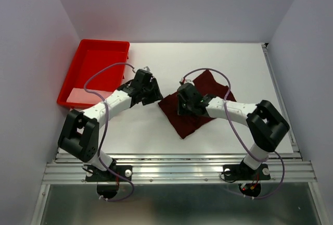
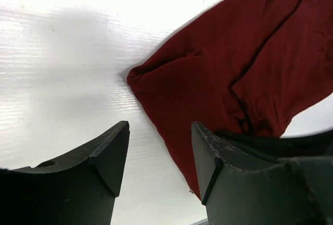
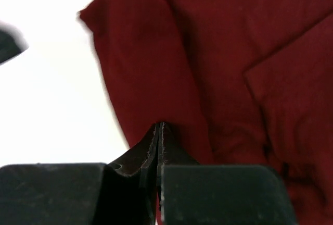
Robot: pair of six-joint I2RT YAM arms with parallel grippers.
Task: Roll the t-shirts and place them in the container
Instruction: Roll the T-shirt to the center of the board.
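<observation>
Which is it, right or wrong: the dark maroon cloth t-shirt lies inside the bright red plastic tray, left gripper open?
Wrong: the top view shows the maroon t-shirt on the white table, outside the red tray. The left gripper is open.

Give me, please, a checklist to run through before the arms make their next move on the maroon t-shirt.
1. Check the left gripper is open and empty: ok, jaws apart over bare table.
2. Corner of the t-shirt ahead of the left gripper: ok, just beyond its fingertips.
3. Check the right gripper is shut: ok; whether it pinches cloth: cannot tell.
4. Cloth lying smooth: not ok, folded over itself and creased.
5. Check the red tray is clear of the t-shirt: ok, apart at the far left.
</observation>
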